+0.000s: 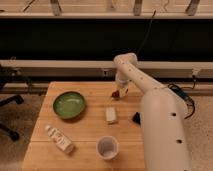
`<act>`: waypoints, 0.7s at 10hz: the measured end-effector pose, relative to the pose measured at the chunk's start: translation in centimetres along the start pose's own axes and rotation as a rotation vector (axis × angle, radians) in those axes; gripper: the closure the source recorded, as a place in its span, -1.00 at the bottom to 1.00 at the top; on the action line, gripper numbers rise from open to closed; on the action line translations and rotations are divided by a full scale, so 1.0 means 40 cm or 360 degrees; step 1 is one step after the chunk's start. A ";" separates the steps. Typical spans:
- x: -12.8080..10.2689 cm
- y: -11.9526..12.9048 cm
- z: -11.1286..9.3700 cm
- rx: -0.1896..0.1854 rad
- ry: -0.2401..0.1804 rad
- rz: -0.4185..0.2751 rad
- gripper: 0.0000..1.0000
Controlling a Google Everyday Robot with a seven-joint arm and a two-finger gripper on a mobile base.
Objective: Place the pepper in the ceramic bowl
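Note:
The ceramic bowl (pixel 69 105) is round, green and empty, on the left part of the wooden table (pixel 85 130). The pepper (pixel 115 94) shows as a small dark red spot near the table's far edge, right of the bowl. My gripper (pixel 119 92) points down at the pepper, right over it or touching it. The white arm (pixel 155 120) reaches from the lower right up and over to that spot.
A small white block (pixel 111 115) lies in the table's middle. A translucent white cup (pixel 107 147) stands near the front edge. A white bottle (pixel 60 139) lies at the front left. A flat black object (pixel 135 118) peeks out beside the arm.

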 end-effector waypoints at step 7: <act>-0.055 -0.021 -0.057 0.0043 0.0032 -0.0091 1.00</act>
